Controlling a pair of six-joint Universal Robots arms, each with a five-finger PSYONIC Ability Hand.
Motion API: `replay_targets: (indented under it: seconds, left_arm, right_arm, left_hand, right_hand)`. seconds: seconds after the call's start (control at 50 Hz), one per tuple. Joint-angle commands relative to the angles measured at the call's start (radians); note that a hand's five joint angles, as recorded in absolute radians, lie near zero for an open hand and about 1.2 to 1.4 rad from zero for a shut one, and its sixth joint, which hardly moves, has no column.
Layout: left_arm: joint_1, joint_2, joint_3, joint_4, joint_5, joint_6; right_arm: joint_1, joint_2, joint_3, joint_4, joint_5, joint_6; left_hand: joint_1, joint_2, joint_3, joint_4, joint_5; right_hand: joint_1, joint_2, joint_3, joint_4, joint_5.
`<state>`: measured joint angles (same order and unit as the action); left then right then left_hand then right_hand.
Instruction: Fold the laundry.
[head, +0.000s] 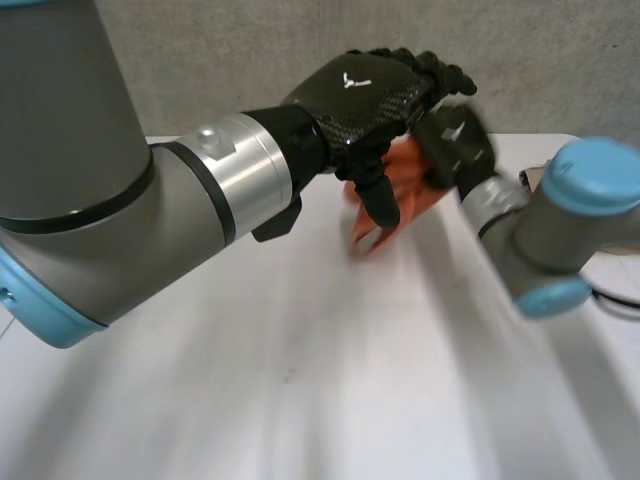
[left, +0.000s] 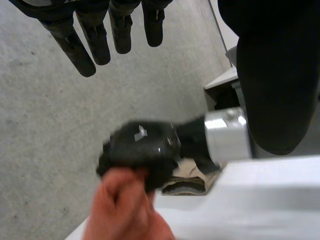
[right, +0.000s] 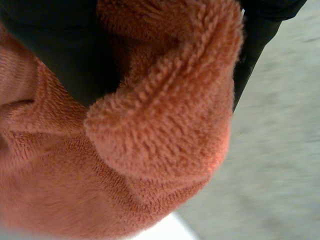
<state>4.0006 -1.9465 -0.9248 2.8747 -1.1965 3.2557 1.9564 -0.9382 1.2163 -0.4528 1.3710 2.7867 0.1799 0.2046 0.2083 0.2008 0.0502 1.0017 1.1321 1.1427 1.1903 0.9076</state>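
Right hand clutches a bunched orange towel over the tabletop; left hand beside it, fingers straight, empty (folding seems barely begun).

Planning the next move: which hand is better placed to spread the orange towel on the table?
Probably right. The right hand has the orange towel bunched in its curled fingers. The left hand is open, fingers straight, holding nothing, so it would first need a grip.
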Motion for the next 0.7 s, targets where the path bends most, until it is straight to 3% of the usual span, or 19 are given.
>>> replay_targets:
  seconds: [0.02,0.26,0.38,0.5,0.7]
  left_arm:
    - [0.014,0.041,0.011,0.001,0.002,-0.024]
    - [0.022,0.049,-0.017,0.006,0.005,-0.043]
    - [0.023,0.031,-0.031,0.011,0.000,-0.042]
    - [0.029,0.020,-0.043,0.015,0.002,-0.040]
    - [0.029,0.023,-0.040,0.018,0.002,-0.042]
  right_arm:
    - [-0.204,0.065,-0.267,0.000,-0.010,0.099]
    - [-0.491,0.447,-0.601,-0.043,-0.170,0.125]
    - [-0.576,0.591,-0.617,-0.075,-0.271,-0.013]
    - [-0.619,0.599,-0.528,-0.067,-0.299,-0.085]
    - [-0.623,0.476,-0.319,-0.147,-0.329,-0.104]
  left_hand:
    - [-0.005,-0.030,-0.034,-0.026,-0.050]
    - [-0.005,-0.030,-0.034,-0.026,-0.050]
    - [-0.005,-0.030,-0.034,-0.026,-0.050]
    - [-0.005,-0.030,-0.034,-0.026,-0.050]
    - [-0.005,-0.030,-0.034,-0.026,-0.050]
  right_hand:
    - [0.395,0.264,0.254,0.206,0.314]
    - [0.395,0.264,0.254,0.206,0.314]
    - [0.395,0.264,0.254,0.206,0.314]
    - [0.395,0.264,0.254,0.206,0.314]
    - [0.395,0.264,0.254,0.206,0.314]
